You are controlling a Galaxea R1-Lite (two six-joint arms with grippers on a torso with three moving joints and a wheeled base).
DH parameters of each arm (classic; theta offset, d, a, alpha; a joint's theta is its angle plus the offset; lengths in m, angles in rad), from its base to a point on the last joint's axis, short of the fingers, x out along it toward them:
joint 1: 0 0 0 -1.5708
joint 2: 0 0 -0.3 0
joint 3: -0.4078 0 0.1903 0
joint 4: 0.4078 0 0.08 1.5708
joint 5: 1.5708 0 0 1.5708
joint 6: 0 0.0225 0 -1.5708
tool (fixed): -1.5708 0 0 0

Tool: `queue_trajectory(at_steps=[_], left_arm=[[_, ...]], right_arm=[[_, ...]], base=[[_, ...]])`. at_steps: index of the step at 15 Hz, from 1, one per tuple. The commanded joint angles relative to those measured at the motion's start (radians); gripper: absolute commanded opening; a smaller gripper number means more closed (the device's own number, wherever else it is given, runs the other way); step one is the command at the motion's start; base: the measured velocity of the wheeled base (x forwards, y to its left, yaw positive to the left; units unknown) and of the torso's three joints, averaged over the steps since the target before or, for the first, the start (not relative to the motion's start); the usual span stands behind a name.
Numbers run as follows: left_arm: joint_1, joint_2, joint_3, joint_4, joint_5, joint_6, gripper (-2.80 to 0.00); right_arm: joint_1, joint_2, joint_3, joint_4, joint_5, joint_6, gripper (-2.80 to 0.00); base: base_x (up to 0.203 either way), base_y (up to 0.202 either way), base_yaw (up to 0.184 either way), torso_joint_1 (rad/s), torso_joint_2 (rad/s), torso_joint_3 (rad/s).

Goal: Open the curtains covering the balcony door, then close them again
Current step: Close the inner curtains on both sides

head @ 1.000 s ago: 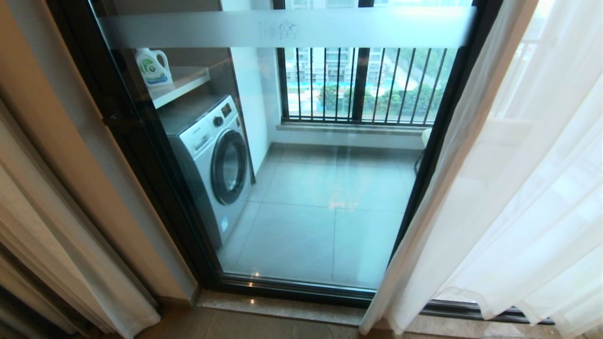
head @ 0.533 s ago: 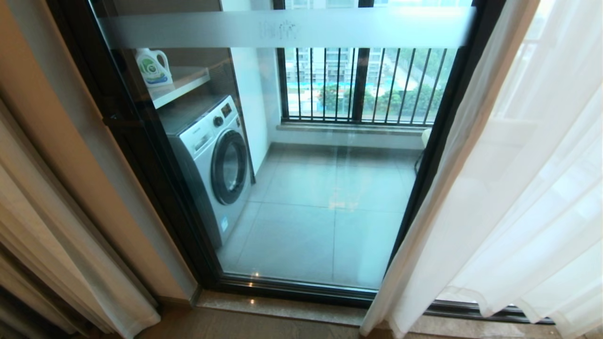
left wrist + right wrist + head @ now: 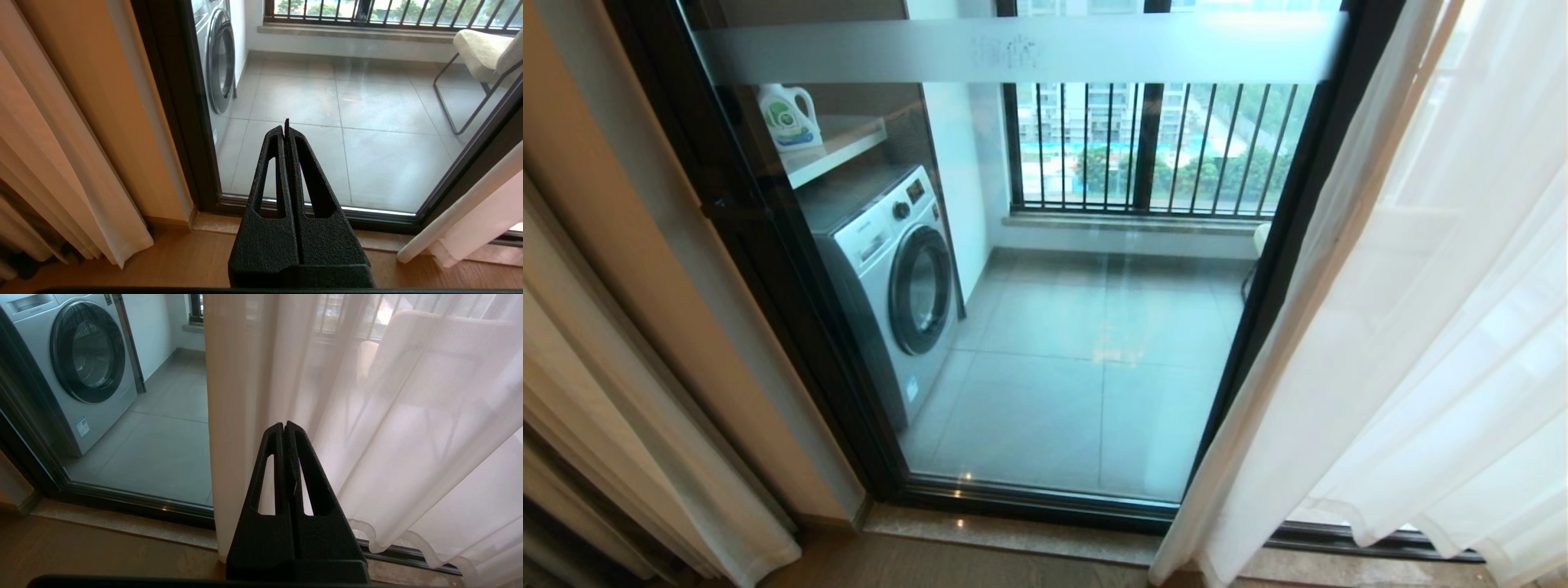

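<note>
Judging by how things hang, the opening half looks done: the sheer curtains (image 3: 1405, 327) are bunched to the right, and 1 wide pane of the balcony door (image 3: 1054, 310) stands uncovered. What remains is drawing them back across. That calls for the right gripper (image 3: 284, 424) to spread its fingers, take the curtains' leading edge, and pull it leftward over the glass. For now its jaws are pressed together, empty, pointing at that edge, close but not clearly touching. The left gripper (image 3: 285, 127), jaws also together and empty, faces bare glass, well apart from the curtains.
</note>
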Motion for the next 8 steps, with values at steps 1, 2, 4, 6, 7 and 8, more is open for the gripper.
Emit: queue_trajectory(at_steps=[1,2,4,6,7,8], left_arm=[[0.001,0.000,0.000,0.000,0.000,0.000,-2.80],[0.000,0.000,0.000,0.000,0.000,-0.001,-2.80],[0.001,0.000,0.000,0.000,0.000,0.000,-2.80],[0.001,0.000,0.000,-0.002,0.000,-0.002,-2.80],[-0.001,0.000,0.000,-0.002,0.000,-0.002,-2.80],[-0.001,0.000,0.000,-0.002,0.000,-0.002,-2.80]], right_arm=[[0.000,0.001,0.000,-0.001,0.001,-0.001,-2.80],[0.000,0.001,0.000,-0.001,0.001,-0.001,-2.80],[0.000,0.001,0.000,-0.001,0.001,-0.001,-2.80],[0.000,0.001,0.000,-0.001,0.001,0.000,-2.80],[0.000,0.001,0.000,-0.001,0.001,0.001,-2.80],[0.000,0.001,0.000,-0.001,0.001,0.002,-2.80]], base=[[0.000,0.000,0.000,0.000,0.00,0.000],[0.000,0.000,0.000,0.000,0.00,0.000],[0.000,0.000,0.000,0.000,0.00,0.000],[0.000,0.000,0.000,0.000,0.00,0.000],[0.000,0.000,0.000,0.000,0.00,0.000],[0.000,0.000,0.000,0.000,0.00,0.000]])
